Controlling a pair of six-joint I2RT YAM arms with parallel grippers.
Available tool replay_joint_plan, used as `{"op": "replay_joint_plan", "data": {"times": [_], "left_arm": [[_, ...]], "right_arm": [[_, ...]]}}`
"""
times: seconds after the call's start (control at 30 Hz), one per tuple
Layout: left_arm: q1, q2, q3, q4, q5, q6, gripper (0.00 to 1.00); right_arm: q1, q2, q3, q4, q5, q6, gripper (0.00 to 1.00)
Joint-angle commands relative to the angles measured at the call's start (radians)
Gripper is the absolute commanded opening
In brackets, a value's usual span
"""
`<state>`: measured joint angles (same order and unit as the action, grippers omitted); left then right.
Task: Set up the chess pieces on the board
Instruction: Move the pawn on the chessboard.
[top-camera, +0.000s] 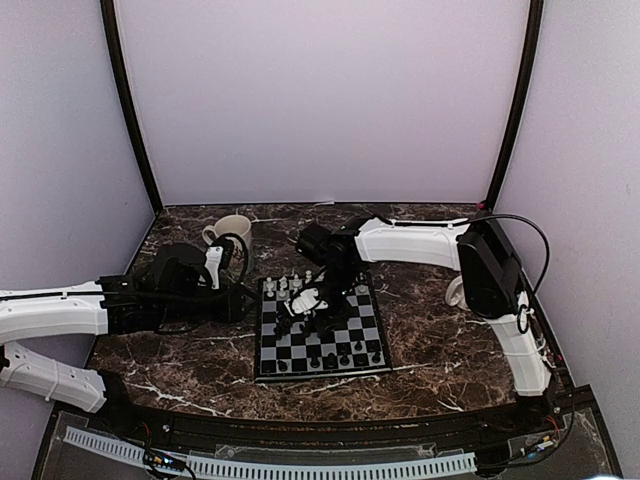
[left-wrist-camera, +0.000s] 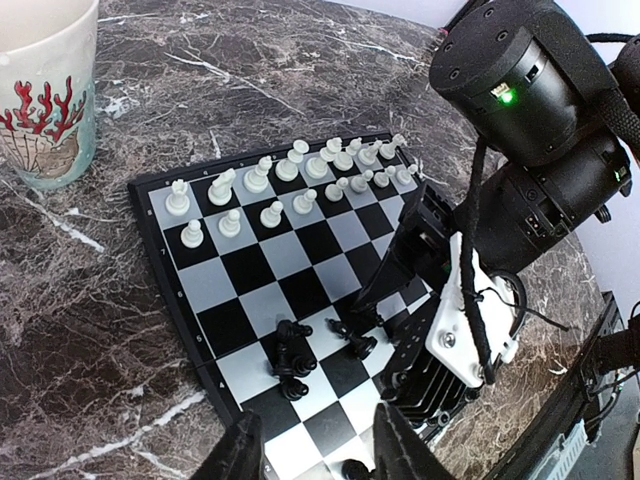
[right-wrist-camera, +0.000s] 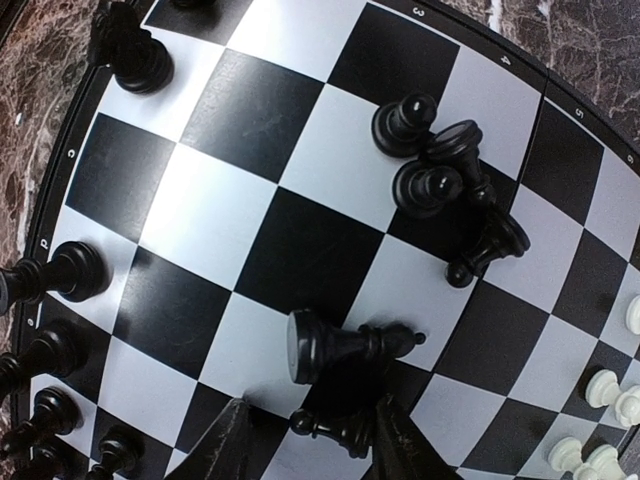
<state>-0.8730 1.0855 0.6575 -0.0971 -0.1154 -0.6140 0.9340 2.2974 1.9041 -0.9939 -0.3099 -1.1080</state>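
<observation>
White side looks done: tiny white chess pieces (left-wrist-camera: 257, 178) ranked at 12 o'clock on the black-and-grey chessboard (left-wrist-camera: 250, 300), mid marble worktop (top-camera: 190, 370). Tiny black chess pieces (right-wrist-camera: 425, 185) remain, several toppled under the wide right jaws; left jaws wide, empty.

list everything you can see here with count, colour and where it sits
board: one, black and pale squares, middle of the table
white chess pieces: many, too small to count surely, standing in two rows at the board's far end
black chess pieces: many, some standing along the board's near end, a few bunched or lying mid-board
mugs: two, one cream with a red coral print, on the table beyond the board's far left corner, the other right of the board, mostly hidden behind the right arm
table: one, dark marble with pale veins
left hand: one, black fingers, open, at the board's left side
right hand: one, black fingers, open, low over the fallen black pieces mid-board
</observation>
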Motion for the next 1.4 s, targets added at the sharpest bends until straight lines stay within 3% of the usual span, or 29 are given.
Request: {"op": "replay_joint_plan", "data": {"times": [0.0, 0.47, 0.73, 1.37], "left_arm": [[0.005, 0.005, -0.013, 0.034, 0.013, -0.006, 0.39], [0.005, 0.042, -0.006, 0.061, 0.041, -0.010, 0.39], [0.005, 0.043, -0.009, 0.065, 0.045, -0.012, 0.39], [0.004, 0.052, -0.016, 0.083, 0.059, -0.014, 0.39]], "right_arm": [[0.000, -0.021, -0.063, -0.030, 0.051, 0.001, 0.40], [-0.019, -0.074, -0.156, 0.007, 0.046, 0.035, 0.38], [-0.021, -0.104, -0.178, 0.019, 0.057, 0.057, 0.30], [-0.021, -0.141, -0.268, 0.108, 0.044, 0.128, 0.22]]}}
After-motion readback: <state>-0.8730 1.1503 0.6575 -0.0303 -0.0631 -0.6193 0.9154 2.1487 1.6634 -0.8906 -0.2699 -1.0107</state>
